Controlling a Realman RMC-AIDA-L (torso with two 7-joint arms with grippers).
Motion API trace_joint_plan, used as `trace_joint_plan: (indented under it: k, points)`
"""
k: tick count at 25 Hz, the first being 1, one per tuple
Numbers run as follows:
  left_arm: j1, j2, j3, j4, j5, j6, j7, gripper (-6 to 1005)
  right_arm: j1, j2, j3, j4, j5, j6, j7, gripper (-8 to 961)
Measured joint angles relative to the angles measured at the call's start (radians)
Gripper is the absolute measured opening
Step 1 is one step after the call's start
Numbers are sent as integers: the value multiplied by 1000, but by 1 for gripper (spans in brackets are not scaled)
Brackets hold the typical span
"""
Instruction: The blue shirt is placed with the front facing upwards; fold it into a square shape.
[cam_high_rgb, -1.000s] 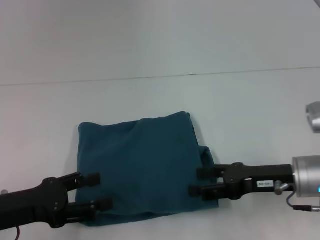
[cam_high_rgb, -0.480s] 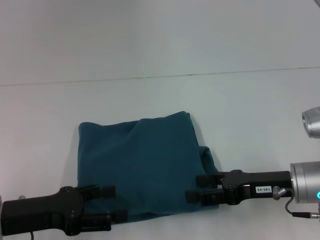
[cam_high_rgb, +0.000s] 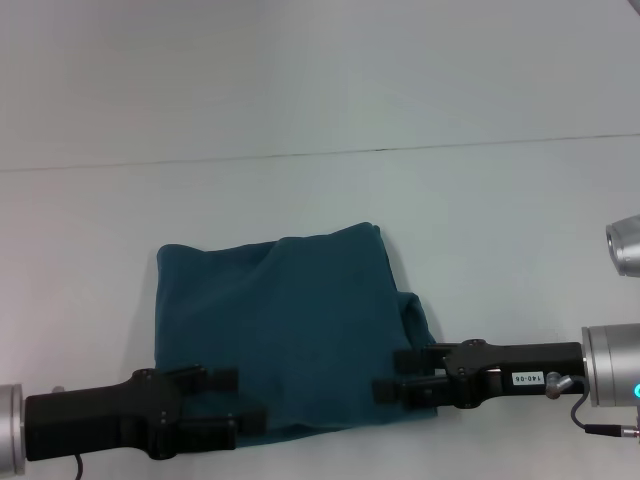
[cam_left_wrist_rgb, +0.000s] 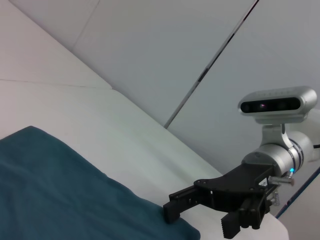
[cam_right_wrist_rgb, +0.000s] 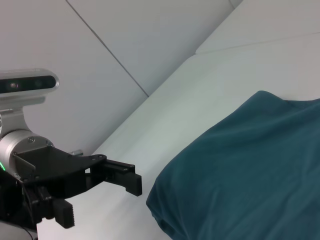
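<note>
The blue shirt (cam_high_rgb: 280, 330) lies folded into a rough square in the middle of the white table, plain teal side up, with a small bulge of cloth at its right edge. My left gripper (cam_high_rgb: 235, 402) is open over the shirt's near left corner, with nothing between its fingers. My right gripper (cam_high_rgb: 395, 375) is open over the near right corner, by the bulge. The left wrist view shows the shirt (cam_left_wrist_rgb: 65, 195) and the right gripper (cam_left_wrist_rgb: 200, 220) open at its edge. In the right wrist view, the left gripper (cam_right_wrist_rgb: 97, 200) stands open beside the shirt (cam_right_wrist_rgb: 250, 170).
A thin seam (cam_high_rgb: 320, 155) crosses the white table (cam_high_rgb: 500, 230) behind the shirt. The right wrist camera (cam_left_wrist_rgb: 277, 102) shows above the right arm in the left wrist view.
My left gripper has moved right, further over the shirt's near left corner. The right gripper has barely moved. The shirt has not moved.
</note>
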Motion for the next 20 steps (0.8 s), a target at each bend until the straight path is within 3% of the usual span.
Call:
trace_joint_plan:
  k: [7,20]
  points:
    - [-2,0,4,-18,-1,-15,98,905,-1,-1,0,0,-3,6,-5,945]
    - [-4,1,4,-23,-2,-20,101,905,-1,-5,0,0,-3,6,0,945]
